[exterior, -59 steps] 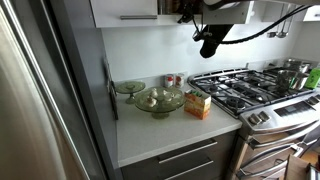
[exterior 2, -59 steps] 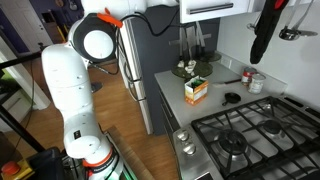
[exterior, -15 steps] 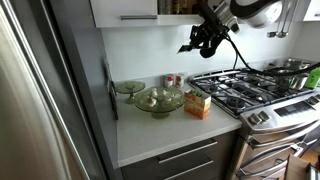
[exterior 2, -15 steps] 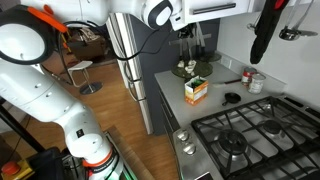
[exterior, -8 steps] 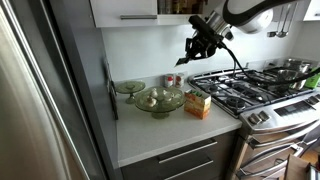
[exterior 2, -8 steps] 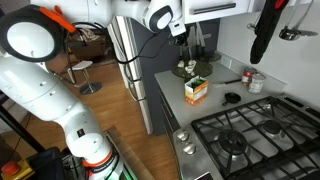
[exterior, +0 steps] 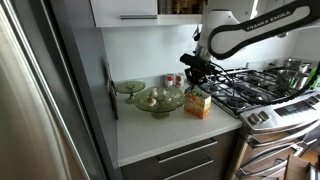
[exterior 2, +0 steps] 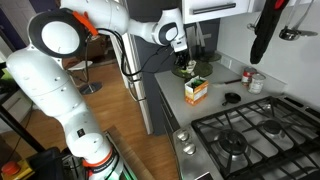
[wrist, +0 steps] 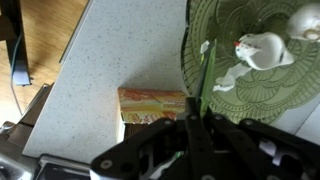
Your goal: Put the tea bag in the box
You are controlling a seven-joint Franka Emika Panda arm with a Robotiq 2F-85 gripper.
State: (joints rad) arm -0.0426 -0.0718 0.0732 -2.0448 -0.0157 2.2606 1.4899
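Note:
The box (exterior: 198,103) is a small yellow-orange carton standing on the white counter next to a green-tinted glass bowl (exterior: 158,100); it also shows from the other side as the box (exterior 2: 196,90). My gripper (exterior: 196,70) hangs a short way above the box, fingers pointing down. In the wrist view the gripper (wrist: 194,118) is shut on a thin green strip seen edge on, the tea bag (wrist: 205,75). Below it lie the box (wrist: 152,103) and the glass bowl (wrist: 265,75), which holds white lumps. In the exterior view from the side the gripper (exterior 2: 187,50) is dark and small above the bowl.
A gas stove (exterior: 250,85) borders the counter beside the box, and the same stove (exterior 2: 250,130) fills the near corner there. A steel fridge (exterior: 40,90) closes off the counter's other end. A smaller glass bowl (exterior: 129,87) and cans (exterior: 172,80) stand by the wall. A white can (exterior 2: 257,82) sits behind the burners.
The arm has come down from under the cabinets toward the counter and now hangs just above the box. The gripper was open earlier and has since closed. Box and bowls have not moved.

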